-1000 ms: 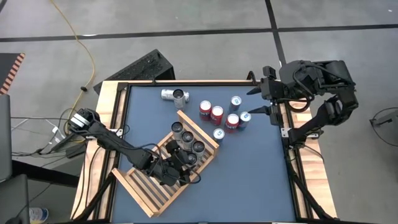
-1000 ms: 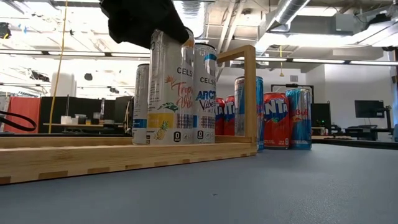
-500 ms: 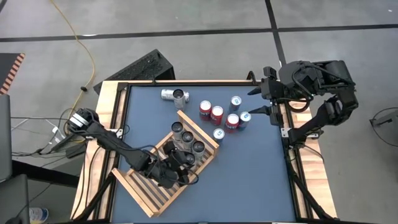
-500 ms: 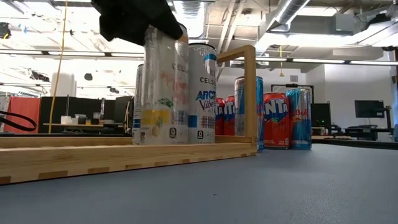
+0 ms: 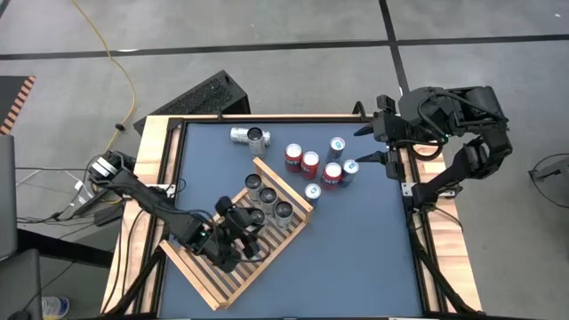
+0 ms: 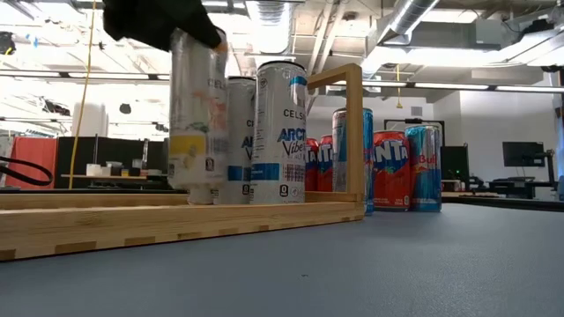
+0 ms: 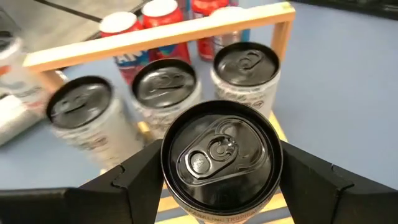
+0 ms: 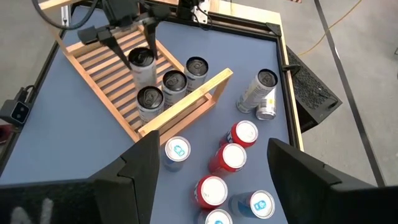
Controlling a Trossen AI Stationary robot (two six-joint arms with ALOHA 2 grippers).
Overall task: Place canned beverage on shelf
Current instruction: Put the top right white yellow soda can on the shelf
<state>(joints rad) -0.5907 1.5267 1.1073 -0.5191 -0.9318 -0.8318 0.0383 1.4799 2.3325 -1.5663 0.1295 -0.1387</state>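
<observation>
Blue table (image 5: pixel 373 258): left pincer (image 7: pixel 217 163) clamped on can (image 7: pixel 219 155) over shelf (image 5: pixel 206 267); right pincer (image 5: pixel 372 144) apart, idle.

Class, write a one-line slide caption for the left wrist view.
Left pincer grips a tall can above the wooden shelf, three cans standing behind it.

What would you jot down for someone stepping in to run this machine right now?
Left gripper: shut on a white can, holding it upright over the shelf.
Right gripper: open, waiting at the table's far right edge.
Done: three white cans stand on the shelf by its raised frame.
Left: set the held can down; seven cans stand off the shelf and one silver can lies on its side.
</observation>
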